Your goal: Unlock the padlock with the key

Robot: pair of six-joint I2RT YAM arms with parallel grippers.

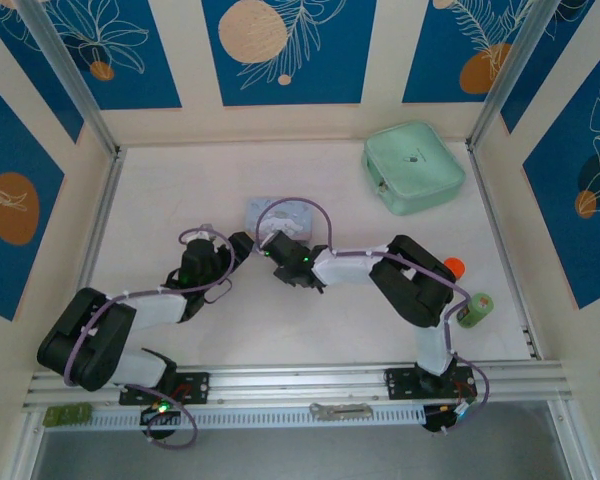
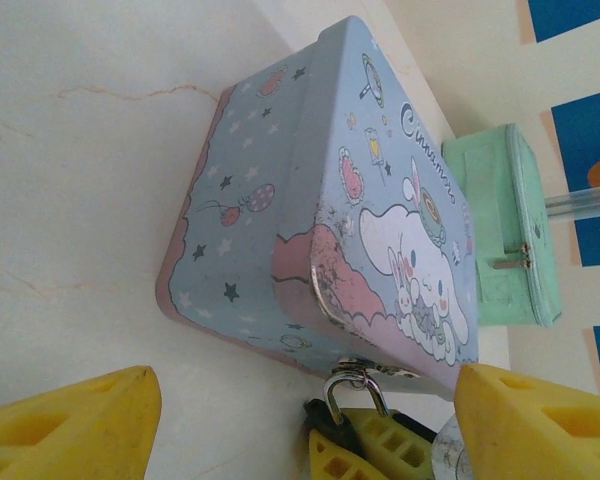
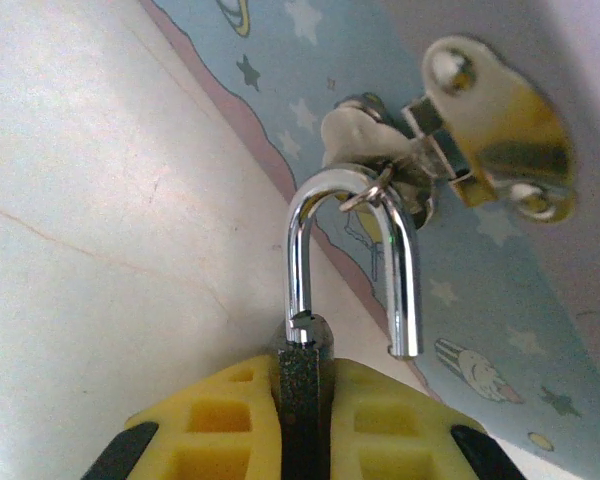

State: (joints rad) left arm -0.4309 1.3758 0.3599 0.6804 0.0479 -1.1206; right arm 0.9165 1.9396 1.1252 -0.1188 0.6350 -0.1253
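Note:
The padlock [image 3: 298, 260] hangs by its chrome shackle from the hasp [image 3: 490, 120] of a light-blue cartoon tin box [image 2: 310, 200]. My right gripper [image 3: 302, 380] is shut on the padlock's thin black body, one yellow pad on each side. One shackle leg sits in the body. The other leg's end [image 3: 405, 345] hangs free beside the tin. My left gripper [image 2: 305, 378] is open, its yellow fingers [image 2: 70, 425] wide apart in front of the tin, with the padlock [image 2: 355, 395] and the right pads between them. The key is hidden. A small greyish round piece [image 2: 448, 452] shows by the right-hand finger; what it is I cannot tell.
The tin [image 1: 280, 215] stands mid-table with both grippers [image 1: 242, 245] [image 1: 270, 245] close against its near side. A mint-green pouch [image 1: 413, 167] lies at the back right. A green can [image 1: 475, 310] and an orange cap [image 1: 453, 267] sit by the right arm.

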